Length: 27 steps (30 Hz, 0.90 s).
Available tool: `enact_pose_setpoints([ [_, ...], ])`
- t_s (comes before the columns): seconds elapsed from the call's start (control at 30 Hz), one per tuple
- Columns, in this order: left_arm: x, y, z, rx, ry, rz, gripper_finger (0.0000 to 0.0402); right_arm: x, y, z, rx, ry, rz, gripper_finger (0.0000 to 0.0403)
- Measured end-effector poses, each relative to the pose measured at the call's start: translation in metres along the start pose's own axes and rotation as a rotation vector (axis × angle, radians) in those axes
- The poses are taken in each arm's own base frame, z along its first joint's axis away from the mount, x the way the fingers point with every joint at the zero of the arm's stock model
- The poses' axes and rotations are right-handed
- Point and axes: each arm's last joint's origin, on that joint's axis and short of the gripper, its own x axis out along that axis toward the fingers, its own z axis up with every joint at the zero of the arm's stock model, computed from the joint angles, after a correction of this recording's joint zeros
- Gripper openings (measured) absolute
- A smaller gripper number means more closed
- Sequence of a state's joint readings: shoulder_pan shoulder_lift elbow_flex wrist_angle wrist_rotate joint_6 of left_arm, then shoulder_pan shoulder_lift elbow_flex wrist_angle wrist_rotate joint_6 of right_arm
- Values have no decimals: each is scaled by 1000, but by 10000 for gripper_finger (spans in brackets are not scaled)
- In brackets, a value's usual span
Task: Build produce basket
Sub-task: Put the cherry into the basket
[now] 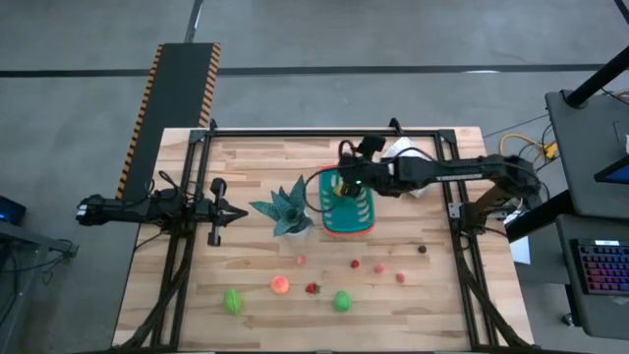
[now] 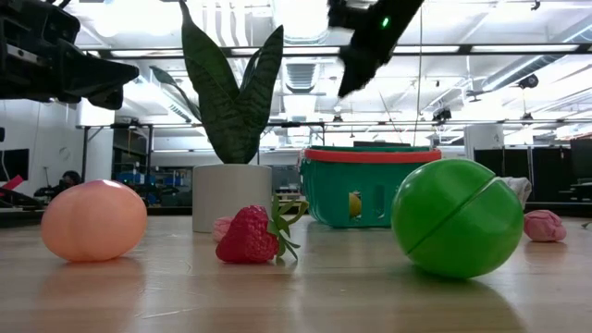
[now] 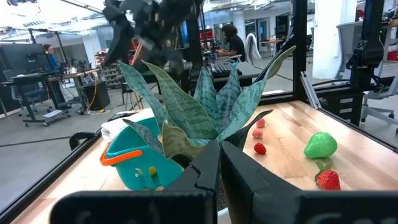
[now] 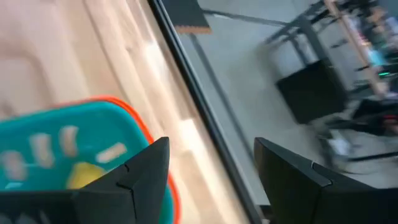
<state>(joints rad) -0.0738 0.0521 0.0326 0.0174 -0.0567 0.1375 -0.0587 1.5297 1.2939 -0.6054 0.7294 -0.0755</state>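
Observation:
The teal basket with an orange rim stands on the table to the right of a spiky plant. A yellow piece lies inside it. My right gripper hangs open above the basket's far end, clear of it, with nothing between its fingers. Loose produce lies toward the table's near edge: a green piece, an orange one, a strawberry and another green one. My left gripper waits shut at the table's left, pointing level at the plant.
Small red and pink pieces and a dark one lie right of the basket's near end. The plant's white pot stands between my left gripper and the basket. A black frame runs round the table. People sit at desks beyond the table.

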Motion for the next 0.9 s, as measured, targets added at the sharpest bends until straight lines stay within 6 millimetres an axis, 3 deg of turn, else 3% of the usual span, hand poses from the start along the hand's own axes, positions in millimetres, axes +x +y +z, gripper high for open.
enact_pose_setpoints([
  [0.2,0,0,0,0,-2,1,0,-48,-26,-2,168,-119,174,226],
  [0.5,0,0,0,0,-1,0,0,-113,-44,-20,263,-293,540,226],
  [0.7,0,0,0,0,-1,0,0,-140,-43,-33,271,-335,724,226],
  [0.9,0,0,0,0,-1,0,0,-156,-32,-47,229,-262,786,226],
])
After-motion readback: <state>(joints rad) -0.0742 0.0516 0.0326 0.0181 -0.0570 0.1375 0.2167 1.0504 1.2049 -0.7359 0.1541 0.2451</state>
